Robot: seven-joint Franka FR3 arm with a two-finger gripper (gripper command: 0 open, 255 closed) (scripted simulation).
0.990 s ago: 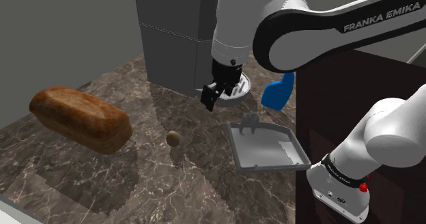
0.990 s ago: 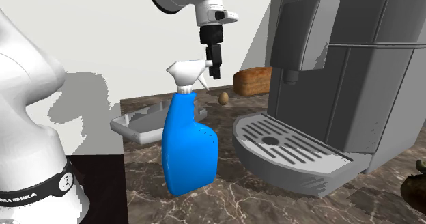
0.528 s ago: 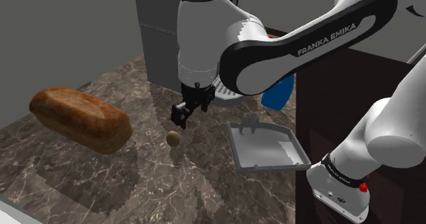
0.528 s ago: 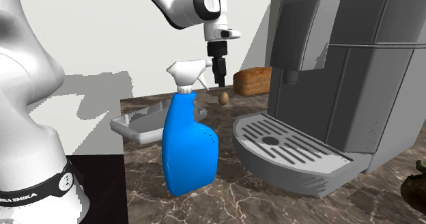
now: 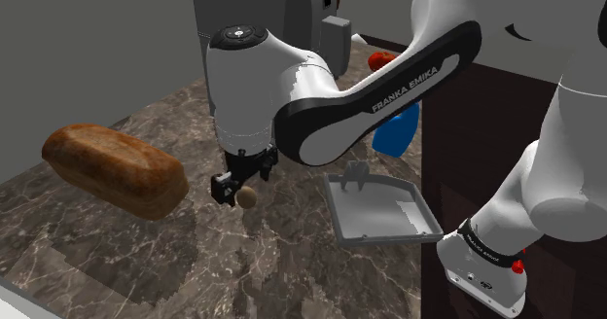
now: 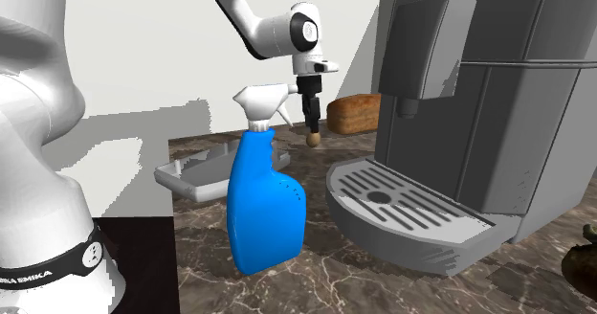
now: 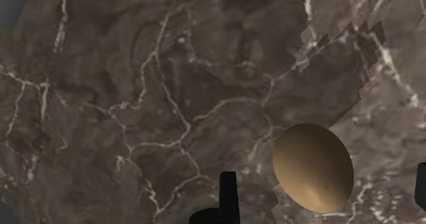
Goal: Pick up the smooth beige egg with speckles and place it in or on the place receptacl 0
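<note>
A smooth tan egg (image 7: 313, 168) lies on the dark marbled counter (image 7: 136, 106). My gripper (image 7: 324, 195) is open just above it, and the egg sits between the two black fingers (image 7: 227, 199) without touching either. In the shoulder view the gripper (image 5: 233, 190) hangs low over the egg (image 5: 250, 198). The second exterior view has the gripper (image 6: 312, 123) pointing straight down at the egg (image 6: 313, 139). A grey shallow tray (image 5: 377, 210) rests on the counter to the shoulder view's right of the egg, also seen as the tray (image 6: 196, 175).
A brown bread loaf (image 5: 115, 168) lies at the shoulder view's left. A blue spray bottle (image 6: 263, 207) stands beside the tray. A large grey coffee machine (image 6: 459, 101) with its drip grate (image 6: 402, 202) stands behind. My dark stand (image 5: 506, 123) is at the shoulder view's right.
The arm has swung away from the coffee machine toward the egg and come down; the open gripper now hangs closely over the egg. The egg has not moved.
</note>
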